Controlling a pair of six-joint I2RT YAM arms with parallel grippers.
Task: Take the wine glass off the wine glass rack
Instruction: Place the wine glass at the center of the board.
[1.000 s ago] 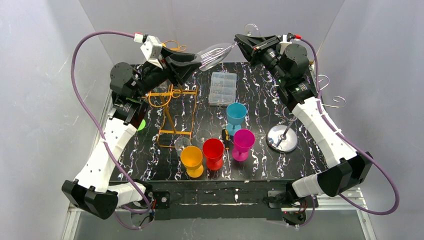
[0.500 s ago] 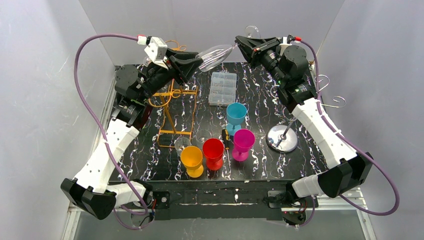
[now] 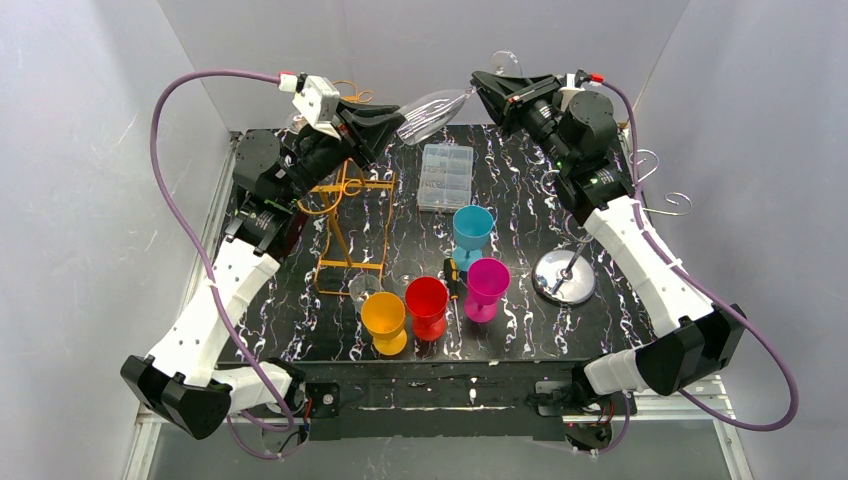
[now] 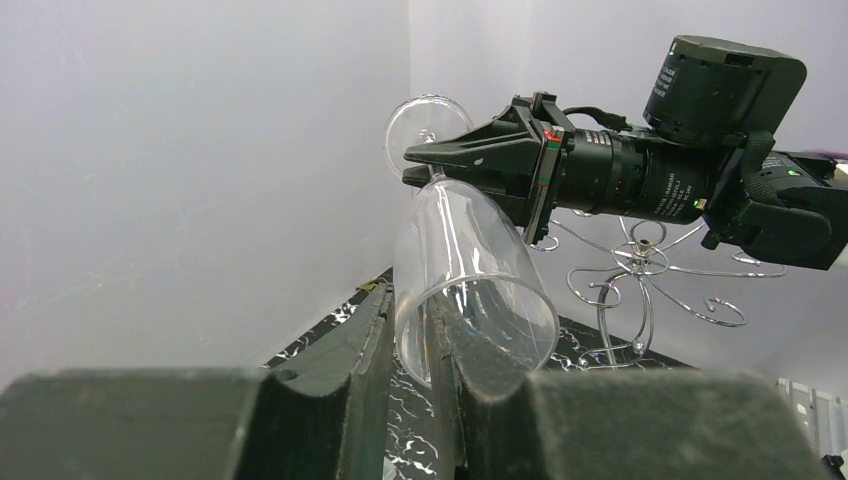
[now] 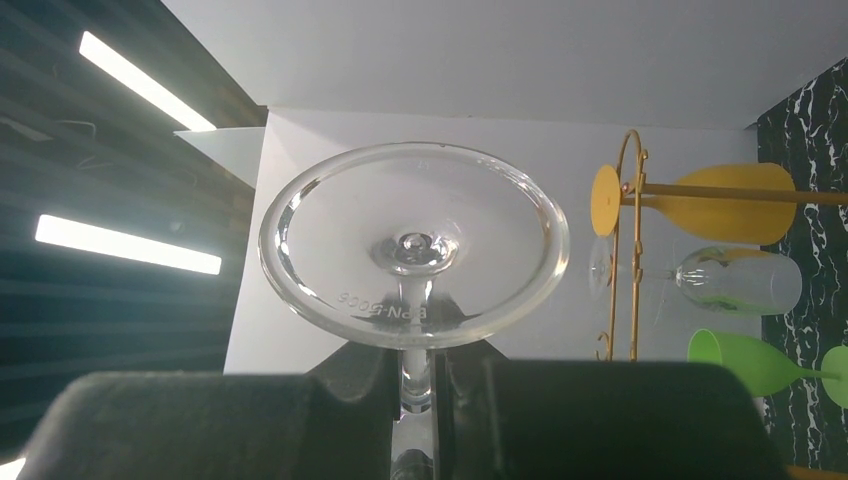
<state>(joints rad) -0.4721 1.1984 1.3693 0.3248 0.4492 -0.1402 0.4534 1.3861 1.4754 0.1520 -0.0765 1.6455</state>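
A clear wine glass hangs on its side in the air above the table's far edge, between my two grippers. My right gripper is shut on its stem just under the round foot, with the right gripper fingers tight on both sides. My left gripper is shut on the bowl's rim: in the left wrist view the left gripper has one finger inside the bowl and one outside. A silver wire rack stands empty at the right. A gold rack stands at the left.
On the gold rack hang a yellow and a clear glass; a green one stands on the table. Orange, red, magenta and blue cups stand near the front middle. A clear plastic box lies behind them. White walls close in three sides.
My left gripper has narrowed onto the bowl's rim while its wrist shifted slightly right. The right gripper and the glass have stayed where they were.
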